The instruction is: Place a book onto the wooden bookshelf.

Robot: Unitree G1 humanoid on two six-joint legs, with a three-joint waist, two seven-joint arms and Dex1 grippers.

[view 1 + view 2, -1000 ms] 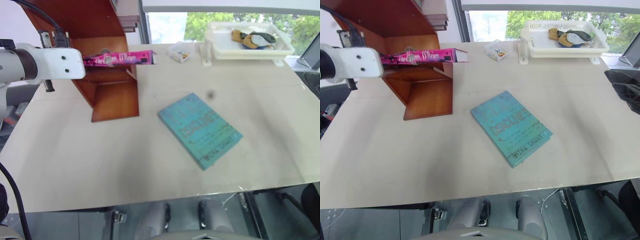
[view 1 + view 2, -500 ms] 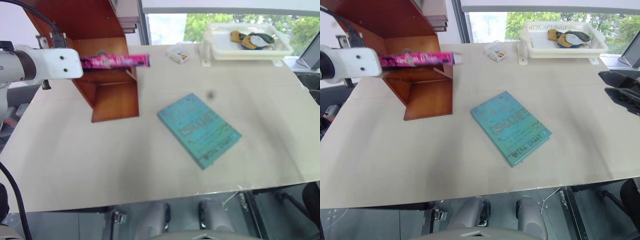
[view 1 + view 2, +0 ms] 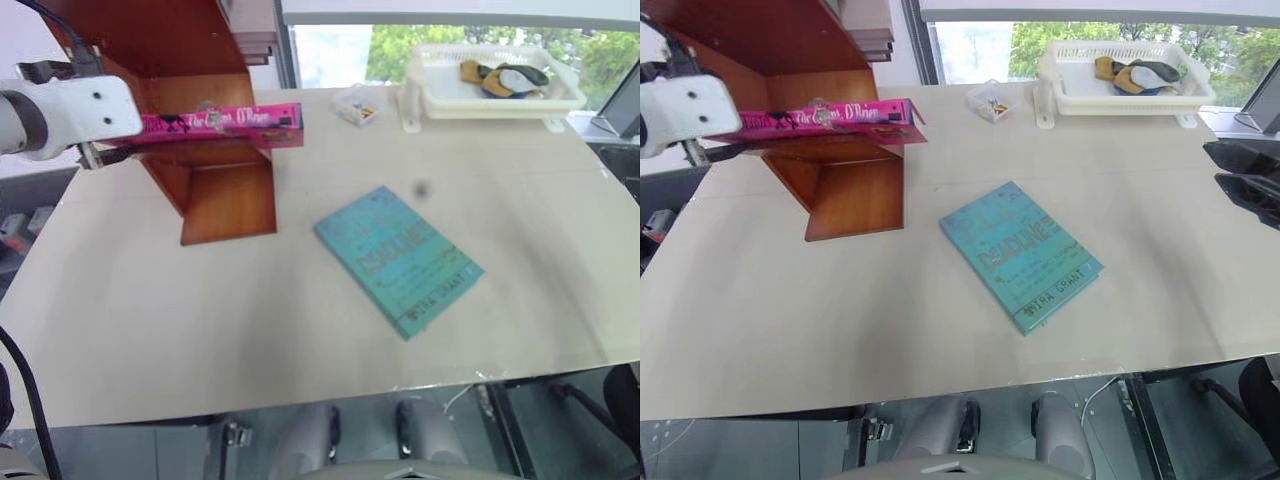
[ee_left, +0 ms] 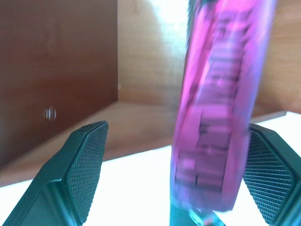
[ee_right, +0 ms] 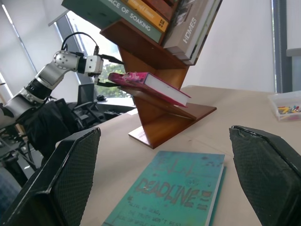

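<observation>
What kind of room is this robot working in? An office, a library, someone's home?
Probably an office or lab set up as a test bench, not a real library. A plain pale table stands by a window with trees outside, holding just one small wooden bookshelf, a white plastic tray, a small clear box of colourful bits and a teal book.

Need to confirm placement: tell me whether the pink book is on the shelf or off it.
On it. The book lies flat on the wooden bookshelf board, one end overhanging; the left gripper is open around it.
</observation>
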